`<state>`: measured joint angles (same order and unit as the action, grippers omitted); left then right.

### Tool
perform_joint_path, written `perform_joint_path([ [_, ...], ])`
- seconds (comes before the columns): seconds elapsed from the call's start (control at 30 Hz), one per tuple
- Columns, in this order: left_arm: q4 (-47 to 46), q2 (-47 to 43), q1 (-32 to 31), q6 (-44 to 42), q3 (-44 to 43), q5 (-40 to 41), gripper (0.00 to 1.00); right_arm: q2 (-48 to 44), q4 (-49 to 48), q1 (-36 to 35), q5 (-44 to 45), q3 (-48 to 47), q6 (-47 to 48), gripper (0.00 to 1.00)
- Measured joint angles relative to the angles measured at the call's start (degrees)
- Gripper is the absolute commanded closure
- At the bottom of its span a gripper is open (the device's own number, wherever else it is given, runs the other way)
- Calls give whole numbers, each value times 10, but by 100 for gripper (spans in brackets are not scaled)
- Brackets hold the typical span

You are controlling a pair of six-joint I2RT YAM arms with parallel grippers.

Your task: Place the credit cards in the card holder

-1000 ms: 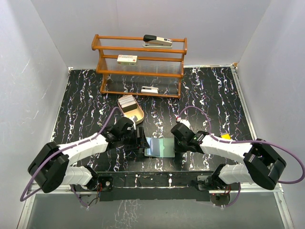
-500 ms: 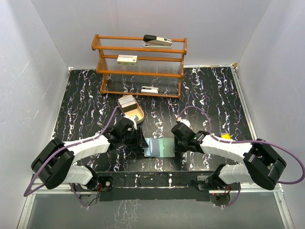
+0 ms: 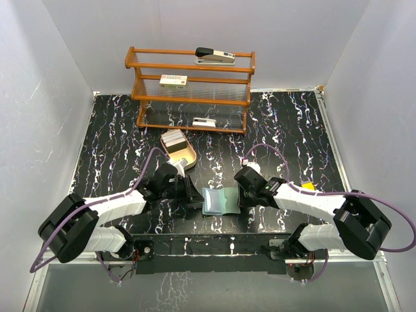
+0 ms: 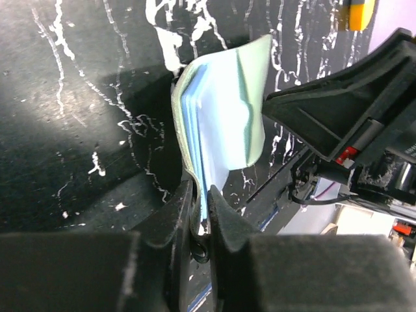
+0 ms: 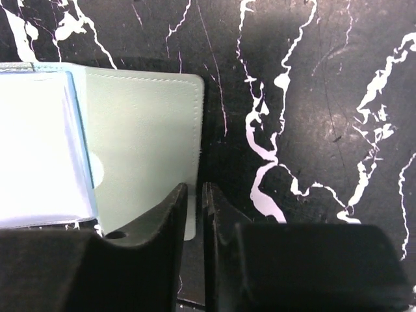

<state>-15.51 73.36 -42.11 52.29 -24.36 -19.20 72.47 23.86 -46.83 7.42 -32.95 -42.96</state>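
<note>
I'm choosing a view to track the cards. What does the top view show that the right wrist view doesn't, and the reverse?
Only the top view: the cards stacked in the tray, the rack with its stapler, and the left gripper at the holder's left edge. Only the right wrist view: the stitching along the holder's green cover, and the cover's corner showing in the narrow gap between the jaws. Both: the open holder on the table and the right gripper at its right edge.
</note>
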Motion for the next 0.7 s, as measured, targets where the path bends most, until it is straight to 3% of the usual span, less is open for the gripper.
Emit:
perform_joint_path([
  [0.13,-8,-15,0,7,-3,-12,100,-14,40,0,0,-22,-2,70],
  [0.3,-7,-42,-1,9,-4,-22,100,-59,76,0,-9,-85,-2,65],
  [0.53,6,-59,-1,8,-15,-23,100,-76,23,-5,-72,-96,-2,49],
  [0.7,11,-59,-1,8,-15,-22,100,-36,-19,-18,-109,-91,-2,50],
])
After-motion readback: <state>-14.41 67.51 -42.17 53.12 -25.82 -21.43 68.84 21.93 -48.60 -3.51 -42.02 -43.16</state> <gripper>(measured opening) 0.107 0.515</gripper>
